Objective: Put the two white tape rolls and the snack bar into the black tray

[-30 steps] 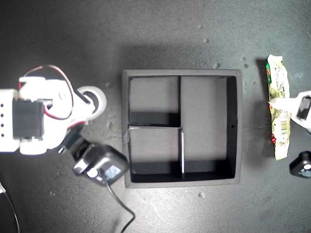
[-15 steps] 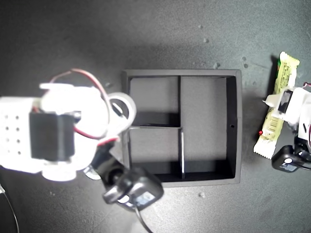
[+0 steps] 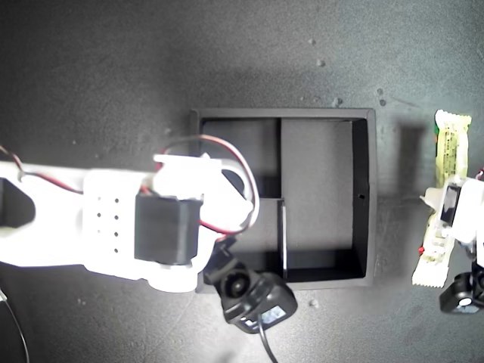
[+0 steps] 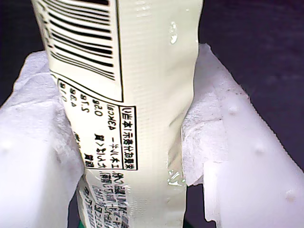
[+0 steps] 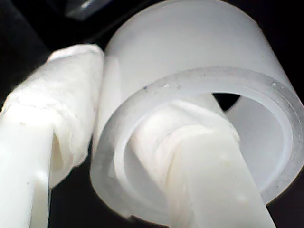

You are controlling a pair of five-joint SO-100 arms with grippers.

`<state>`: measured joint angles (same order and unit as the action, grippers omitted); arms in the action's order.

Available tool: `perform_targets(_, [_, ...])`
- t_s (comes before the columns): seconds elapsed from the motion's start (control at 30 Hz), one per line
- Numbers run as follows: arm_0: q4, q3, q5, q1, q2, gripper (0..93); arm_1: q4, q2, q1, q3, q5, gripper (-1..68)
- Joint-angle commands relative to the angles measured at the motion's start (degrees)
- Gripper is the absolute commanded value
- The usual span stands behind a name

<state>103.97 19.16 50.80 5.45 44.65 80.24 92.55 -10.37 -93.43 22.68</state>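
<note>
Two padded fingers (image 4: 209,142) pinching glossy crimped snack bar (image 4: 133,118), matte black tray (image 3: 363,197)

Dark matte counter (image 3: 227,53) fills exterior view, grey-black, slightly mottled. Small pale specks scattered on it: a few toward upper part of exterior view (image 3: 320,62), cluster further toward exterior view's right (image 3: 381,97), one crumb low in exterior view (image 3: 313,303). Thin dark curved line (image 3: 17,329) at lower corner on exterior view's left, lying on counter; what it is cannot be told. Surface otherwise plain, unmarked, no pattern.
</note>
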Motion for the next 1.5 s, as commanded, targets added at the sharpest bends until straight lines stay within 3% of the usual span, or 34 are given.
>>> perform_targets(0.0, [1.05,-6.42,-0.62,-1.67,-2.46,0.1,-2.20,-0.09,-1.85,9.67,-2.46,5.7])
perform_targets(0.2, [1.05,-9.84,-1.23,-3.69,-6.59,0.1,-8.88,-9.58,-4.31,22.85,-3.78,5.2])
perform_targets(0.47, [1.05,-8.70,-1.14,-4.48,-7.03,2.9,-6.77,-29.00,-5.27,46.14,-5.19,7.5])
perform_targets(0.57, [1.05,-7.12,-1.14,-4.39,-6.24,10.0,-5.98,-29.44,-4.83,46.05,-4.92,11.3])
perform_targets(0.73, [1.05,-6.15,-2.11,-4.48,-4.66,13.6,-1.41,-29.44,-3.43,43.86,-4.31,25.8])
perform_targets(0.97, [1.14,-1.32,-4.22,-5.10,4.92,14.3,8.61,-29.36,-1.23,45.62,-3.96,31.1])
perform_targets(1.17, [1.14,16.87,-0.62,-0.97,30.23,14.2,22.94,-26.02,1.05,58.97,-3.96,27.2])
perform_targets(1.47, [-0.44,37.00,19.60,20.30,44.91,14.3,22.76,-5.19,3.87,40.17,15.82,6.9])
